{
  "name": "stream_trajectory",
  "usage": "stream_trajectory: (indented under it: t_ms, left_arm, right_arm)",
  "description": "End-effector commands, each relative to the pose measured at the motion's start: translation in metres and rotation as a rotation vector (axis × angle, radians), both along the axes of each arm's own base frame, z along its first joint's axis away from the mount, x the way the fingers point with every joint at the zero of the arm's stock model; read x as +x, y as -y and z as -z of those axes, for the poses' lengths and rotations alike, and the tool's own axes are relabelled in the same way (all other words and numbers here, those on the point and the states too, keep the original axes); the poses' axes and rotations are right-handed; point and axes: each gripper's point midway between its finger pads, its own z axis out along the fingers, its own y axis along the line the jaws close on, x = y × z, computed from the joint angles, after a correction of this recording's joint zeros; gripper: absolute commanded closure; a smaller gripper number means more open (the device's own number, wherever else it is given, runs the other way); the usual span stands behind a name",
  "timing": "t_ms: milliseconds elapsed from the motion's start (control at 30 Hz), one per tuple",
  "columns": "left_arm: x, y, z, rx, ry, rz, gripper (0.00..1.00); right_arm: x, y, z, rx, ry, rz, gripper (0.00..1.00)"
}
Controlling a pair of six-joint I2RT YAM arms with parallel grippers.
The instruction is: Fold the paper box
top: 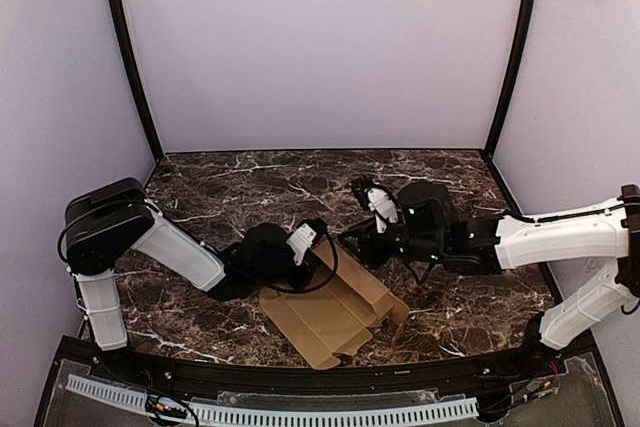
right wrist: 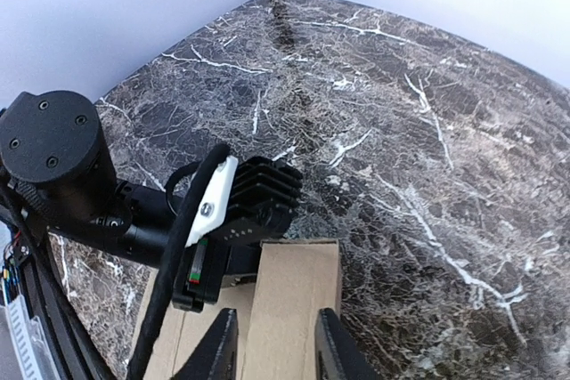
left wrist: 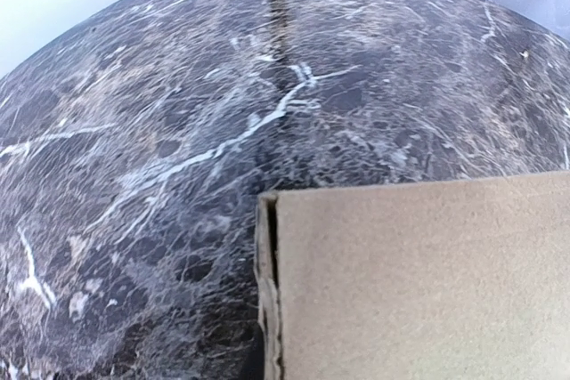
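Lavender walls [top: 320, 47] close in a dark marble table [top: 250, 177] veined in white. On it, at the lower centre of the overhead view, lies the paper box [top: 335, 312], a plain brown die-cut sheet close to the near edge.

Both arms meet at the sheet's upper edge. The left gripper [top: 312, 249] reaches in from the left side of the frame with its jaws drawn together. Its own camera shows only a cardboard panel filling the lower right and a raw edge running down the middle, with no fingers in sight. It may be pinching that edge, but I cannot confirm a hold. The right gripper [right wrist: 276, 322] comes from the right side. At the bottom of its wrist view its two fingers [right wrist: 218, 344] stand a little apart, with a strip of cardboard running up between them. They do not look clamped on it.

As for progress, the job looks barely begun. The sheet lies mostly flat, creases showing across it and one panel folded up into a wall along its right side. Only that wall stands, no tabs are tucked, and nothing like a closed box has formed. Raising the other sides and locking the flaps all appears left to do.
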Motion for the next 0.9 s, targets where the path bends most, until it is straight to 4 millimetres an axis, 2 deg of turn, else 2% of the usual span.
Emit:
stream_trajectory:
  t_ms: [0, 133, 333, 367, 400, 500, 533, 767, 867]
  left_arm:
    - [0.009, -0.02, -0.005, 0.026, -0.039, -0.147, 1.0]
    - [0.016, -0.033, -0.007, 0.038, -0.081, -0.258, 1.0]
    - [0.02, -0.053, -0.014, 0.043, -0.171, -0.425, 1.0]
    - [0.018, -0.058, -0.013, 0.058, -0.186, -0.441, 1.0]
    - [0.02, -0.06, -0.017, 0.041, -0.197, -0.473, 1.0]
    - [0.017, -0.064, -0.022, 0.021, -0.25, -0.518, 1.0]
    - [0.015, -0.064, -0.023, 0.015, -0.26, -0.521, 1.0]
    - [0.005, -0.082, -0.036, -0.019, -0.305, -0.585, 1.0]
    - [0.001, -0.088, -0.04, -0.031, -0.313, -0.604, 0.99]
  right_arm:
    - [-0.006, 0.025, 0.0, -0.037, -0.017, 0.039, 0.65]
    - [-0.013, 0.038, -0.011, -0.03, -0.018, 0.047, 0.61]
    - [-0.03, 0.053, -0.019, -0.017, -0.074, 0.034, 0.62]
    - [-0.032, 0.053, -0.021, -0.013, -0.084, 0.026, 0.64]
    - [-0.035, 0.054, -0.021, -0.011, -0.095, 0.019, 0.7]
    - [-0.04, 0.056, -0.022, -0.025, -0.116, 0.006, 0.95]
    - [-0.04, 0.058, -0.021, -0.038, -0.121, 0.008, 1.0]
    - [-0.038, 0.065, -0.008, -0.103, -0.168, 0.053, 1.0]
    - [-0.037, 0.06, -0.008, -0.103, -0.184, 0.052, 1.0]
